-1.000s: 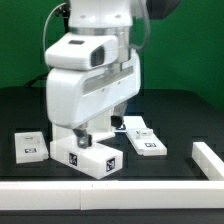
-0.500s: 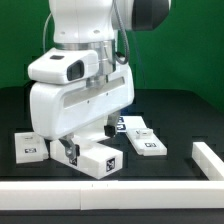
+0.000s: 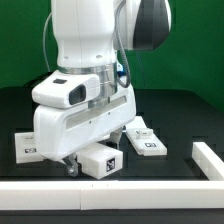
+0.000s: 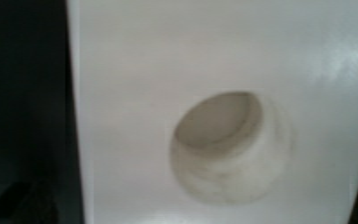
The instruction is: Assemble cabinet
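Observation:
The cabinet box, a white block with a black-and-white tag on its front, lies on the black table near the front. The arm's broad white hand is tilted and sits low over the box's end towards the exterior view's left. My gripper is right at that end, and only dark bits of the fingers show under the hand. I cannot see whether they clamp the box. In the wrist view a white cabinet surface with an oval recess fills the picture very close up. Dark fingertips show at the lower corners there.
A tagged white panel lies at the exterior view's left. Two more tagged panels lie at its right, behind the box. A white rail runs along the table's front and another white bar stands at the right.
The hand has come down further over the cabinet box, shifting slightly toward the exterior view's left. The box and panels have hardly moved.

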Controlling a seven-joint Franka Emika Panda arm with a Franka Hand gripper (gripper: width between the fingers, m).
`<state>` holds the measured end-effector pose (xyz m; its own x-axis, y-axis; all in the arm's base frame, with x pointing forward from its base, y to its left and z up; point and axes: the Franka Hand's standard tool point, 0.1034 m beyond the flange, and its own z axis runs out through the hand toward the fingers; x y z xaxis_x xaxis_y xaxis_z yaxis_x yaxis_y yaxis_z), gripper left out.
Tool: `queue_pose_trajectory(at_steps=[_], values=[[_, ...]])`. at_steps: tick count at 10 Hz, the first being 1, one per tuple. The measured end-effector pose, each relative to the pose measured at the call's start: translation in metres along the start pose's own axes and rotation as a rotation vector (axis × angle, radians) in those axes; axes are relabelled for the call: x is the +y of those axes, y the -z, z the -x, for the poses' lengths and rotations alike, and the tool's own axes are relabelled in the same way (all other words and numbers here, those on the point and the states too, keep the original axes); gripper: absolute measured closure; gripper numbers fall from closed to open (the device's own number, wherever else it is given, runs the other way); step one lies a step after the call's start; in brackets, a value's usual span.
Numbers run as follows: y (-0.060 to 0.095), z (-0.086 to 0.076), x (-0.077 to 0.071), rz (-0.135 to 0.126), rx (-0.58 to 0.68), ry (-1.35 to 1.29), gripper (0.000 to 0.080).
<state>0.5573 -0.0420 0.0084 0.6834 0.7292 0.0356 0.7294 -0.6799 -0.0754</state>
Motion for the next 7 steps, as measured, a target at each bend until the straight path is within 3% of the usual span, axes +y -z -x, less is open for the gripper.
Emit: queue_pose_trajectory(at_steps=[1, 2, 5, 7], values=[[0.000, 0.000, 0.000, -0.001, 0.000, 0.000, 0.0044], [0.000, 0.000, 0.000, 0.000, 0.000, 0.000, 0.0220], [0.000, 0.001, 0.001, 0.000, 0.000, 0.000, 0.0239], [0.006, -0.003, 0.021, -0.009, -0.004, 0.038, 0.0239]])
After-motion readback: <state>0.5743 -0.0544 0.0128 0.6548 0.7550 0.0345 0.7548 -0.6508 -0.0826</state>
